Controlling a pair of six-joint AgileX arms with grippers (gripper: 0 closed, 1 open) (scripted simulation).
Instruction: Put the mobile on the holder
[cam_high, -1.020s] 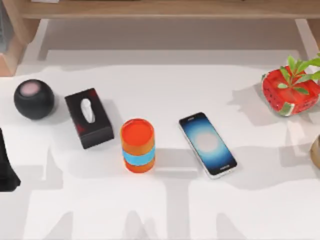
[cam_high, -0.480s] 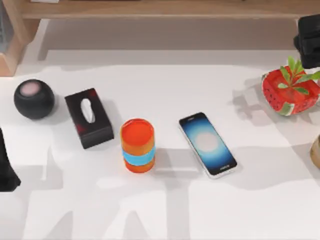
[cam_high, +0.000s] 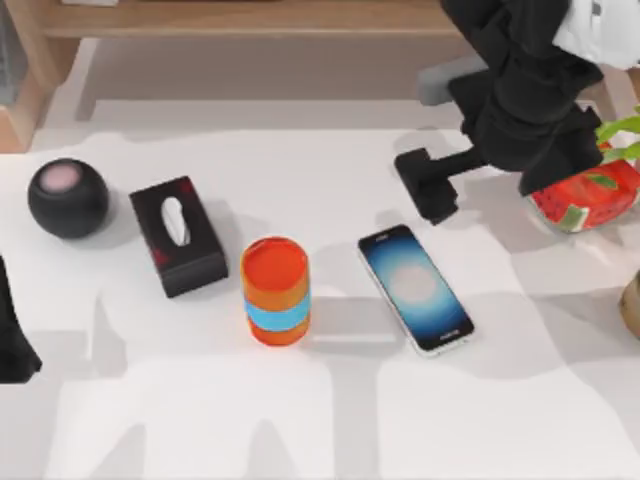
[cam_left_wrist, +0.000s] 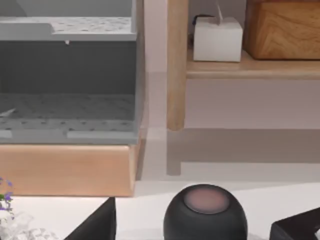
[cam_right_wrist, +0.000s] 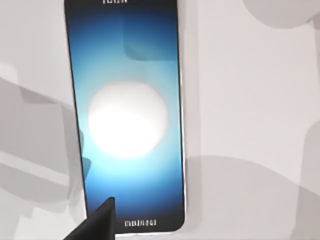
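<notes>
My right gripper (cam_high: 428, 190) hangs over the back-right part of the white surface (cam_high: 330, 420), just behind the mobile (cam_high: 415, 288) and not touching it. It is a black, blocky matte part on a dark arm that comes in from the top right corner. I cannot tell if its fingers are spread or pressed together; in the right wrist view one dark finger tip (cam_right_wrist: 97, 222) shows near the short end of the mobile (cam_right_wrist: 125, 115).

The mobile lies flat on the surface, a bit right of centre, turned diagonal. It is a thin rectangle w/ rounded corners, black bezel, pale edge, glossy dark-blue screen w/ a soft white glow in the middle.

Just to its left, apart from it, stands an upright cylinder (cam_high: 275, 290), orange w/ a light-blue band, smooth and shiny. Further left is a black tissue box (cam_high: 177, 235) w/ a white tissue in the slot, then a black matte sphere (cam_high: 67, 198) w/ a pinkish flat top. Behind the arm at the right edge sits a red, watermelon-like pot (cam_high: 585, 195) w/ green leaves.

My left arm is parked at the left edge of the surface; state of its fingers I cannot tell. The left wrist view shows the same sphere (cam_left_wrist: 206, 212) and a wooden shelf post (cam_left_wrist: 177, 65).
</notes>
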